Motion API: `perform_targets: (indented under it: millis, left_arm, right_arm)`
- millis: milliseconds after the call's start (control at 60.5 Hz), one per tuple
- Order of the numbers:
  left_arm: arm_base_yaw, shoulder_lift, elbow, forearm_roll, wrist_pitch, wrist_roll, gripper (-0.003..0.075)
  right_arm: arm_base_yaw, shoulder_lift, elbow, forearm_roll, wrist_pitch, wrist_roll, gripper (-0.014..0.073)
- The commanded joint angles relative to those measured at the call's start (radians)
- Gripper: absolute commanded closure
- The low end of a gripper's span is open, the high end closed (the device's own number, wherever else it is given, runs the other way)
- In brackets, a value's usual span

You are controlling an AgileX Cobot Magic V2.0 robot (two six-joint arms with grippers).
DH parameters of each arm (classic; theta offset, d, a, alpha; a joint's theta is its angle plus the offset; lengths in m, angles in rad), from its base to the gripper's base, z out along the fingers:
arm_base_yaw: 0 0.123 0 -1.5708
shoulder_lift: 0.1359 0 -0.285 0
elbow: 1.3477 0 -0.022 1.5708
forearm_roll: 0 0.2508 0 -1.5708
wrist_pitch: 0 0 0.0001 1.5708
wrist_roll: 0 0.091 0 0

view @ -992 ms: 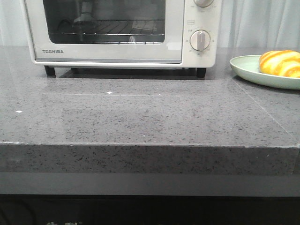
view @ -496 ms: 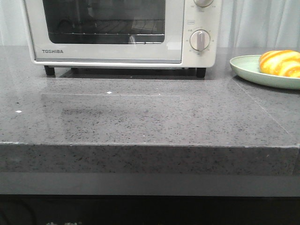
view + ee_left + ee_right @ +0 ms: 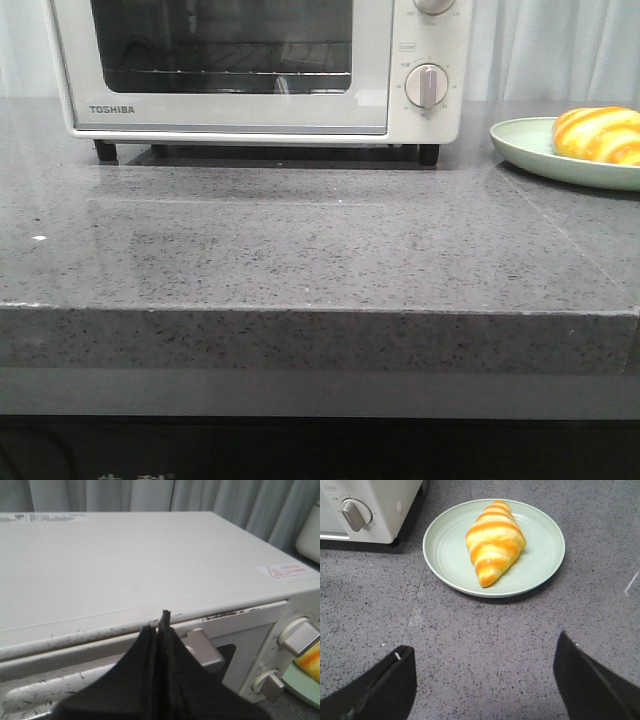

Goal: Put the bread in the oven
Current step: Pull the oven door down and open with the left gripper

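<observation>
Task barely begun. Glossy golden-orange striped bread lay on pale green round plate near right edge of grey speckled stone tabletop, untouched. Cream-white TOSHIBA toaster oven stood at back edge, glass door shut. Left gripper pressed together, tips just above silver door handle. Right gripper spread wide, empty, short of plate. Left: open door, grasp bread, place on rack.

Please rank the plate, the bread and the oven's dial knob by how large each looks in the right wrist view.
Largest to smallest, as seen in the right wrist view:
1. The pale green plate, clearly widest.
2. The bread, lying within the plate's rim.
3. The oven's dial knob, smallest. It sits about as far from the camera as the others, so the order seems safe.
</observation>
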Motion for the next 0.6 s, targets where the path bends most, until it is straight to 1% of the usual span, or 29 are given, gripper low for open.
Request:
perform_targets:
  millis: [0, 165, 314, 430, 562, 579]
  left_arm:
    - [-0.006, -0.018, -0.038, -0.001, -0.088, 0.000, 0.0738]
    - [-0.006, -0.013, -0.038, 0.012, -0.057, 0.000, 0.0738]
    - [-0.006, -0.017, -0.038, 0.021, 0.044, 0.000, 0.0738]
    - [-0.012, -0.035, -0.038, 0.021, 0.198, 0.000, 0.0738]
    - [-0.012, -0.063, -0.038, 0.021, 0.418, 0.000, 0.0738]
    - [-0.012, -0.066, -0.038, 0.021, 0.462, 0.000, 0.0738]
  right_arm:
    - [-0.004, 0.005, -0.034, -0.004, -0.073, -0.009, 0.0012]
    - [-0.004, 0.005, -0.034, -0.004, -0.077, -0.009, 0.0012]
    - [-0.004, 0.005, -0.034, -0.004, -0.080, -0.009, 0.0012]
    - [-0.004, 0.005, -0.034, -0.004, -0.080, -0.009, 0.0012]
    - [-0.004, 0.005, -0.034, -0.004, -0.080, -0.009, 0.0012]
    - [-0.004, 0.005, -0.034, -0.004, -0.080, -0.009, 0.0012]
